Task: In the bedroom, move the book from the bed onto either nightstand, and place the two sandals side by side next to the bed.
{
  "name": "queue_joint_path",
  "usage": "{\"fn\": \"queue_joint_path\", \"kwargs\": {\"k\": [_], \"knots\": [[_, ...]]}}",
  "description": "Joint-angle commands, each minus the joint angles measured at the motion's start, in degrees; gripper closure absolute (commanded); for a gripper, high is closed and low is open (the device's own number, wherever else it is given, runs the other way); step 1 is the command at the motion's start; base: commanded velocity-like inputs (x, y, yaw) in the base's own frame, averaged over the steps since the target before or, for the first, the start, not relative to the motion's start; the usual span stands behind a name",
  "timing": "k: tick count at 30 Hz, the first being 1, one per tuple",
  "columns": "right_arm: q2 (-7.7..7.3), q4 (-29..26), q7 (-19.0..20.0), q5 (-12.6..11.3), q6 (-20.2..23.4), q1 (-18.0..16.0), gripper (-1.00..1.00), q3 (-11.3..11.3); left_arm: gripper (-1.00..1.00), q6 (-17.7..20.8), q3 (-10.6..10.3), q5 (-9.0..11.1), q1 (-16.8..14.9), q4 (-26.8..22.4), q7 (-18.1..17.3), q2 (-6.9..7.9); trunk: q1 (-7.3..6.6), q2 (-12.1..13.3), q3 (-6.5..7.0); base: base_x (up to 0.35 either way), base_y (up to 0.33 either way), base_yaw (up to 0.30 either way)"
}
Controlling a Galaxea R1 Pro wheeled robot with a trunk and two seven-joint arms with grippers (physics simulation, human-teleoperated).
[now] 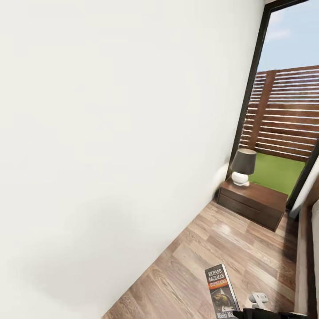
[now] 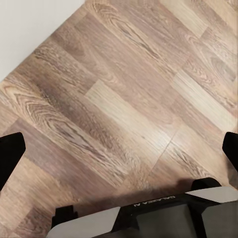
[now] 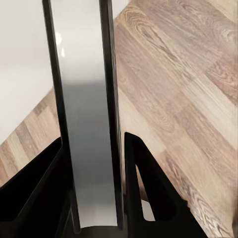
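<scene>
The book, dark with an orange band and "Richard Bachman" in white, is held upright low in the head view. My right gripper is shut on it, its black fingers pressed on both covers, with the book's page edge rising between them. Ahead stands the dark-brown nightstand bearing the lamp. A strip of the bed runs along the right edge. Over bare floor my left gripper is open and holds nothing. The blue sandals are out of view.
A plain white wall runs along the left. Wooden floor forms a lane between wall and bed leading to the nightstand. Behind it a dark-framed glass door looks onto a slatted fence and grass.
</scene>
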Motion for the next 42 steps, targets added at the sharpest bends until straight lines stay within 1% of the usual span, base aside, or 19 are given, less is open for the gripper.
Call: {"fn": "queue_joint_path", "kwargs": {"k": [1,17,21,42], "knots": [[0.01,-0.01,0.16,-0.53,0.6,-0.02,1.0,-0.17,-1.0,-0.23,0.49,-0.6,-0.03,0.05,-0.12,0.01,0.05,-0.06,-0.05,0.296,0.0,-0.014],[0.01,-0.01,0.2,-0.54,0.6,-0.02,1.0,-0.17,-1.0,-0.25,0.49,-0.61,-0.03,0.05,-0.12,0.01,0.05,-0.06,-0.05,0.324,0.0,-0.002],[0.01,-0.01,0.2,-0.6,0.61,-0.02,1.0,-0.17,-1.0,-0.25,0.49,-0.61,-0.03,0.05,-0.12,0.03,0.05,-0.06,-0.05,0.14,0.0,-0.072],[-0.08,-0.01,0.2,-0.61,0.62,-0.02,1.0,-0.17,-1.0,-0.25,0.49,-0.62,-0.03,0.05,-0.12,0.01,0.05,-0.06,-0.05,0.005,0.0,-0.272]]}}
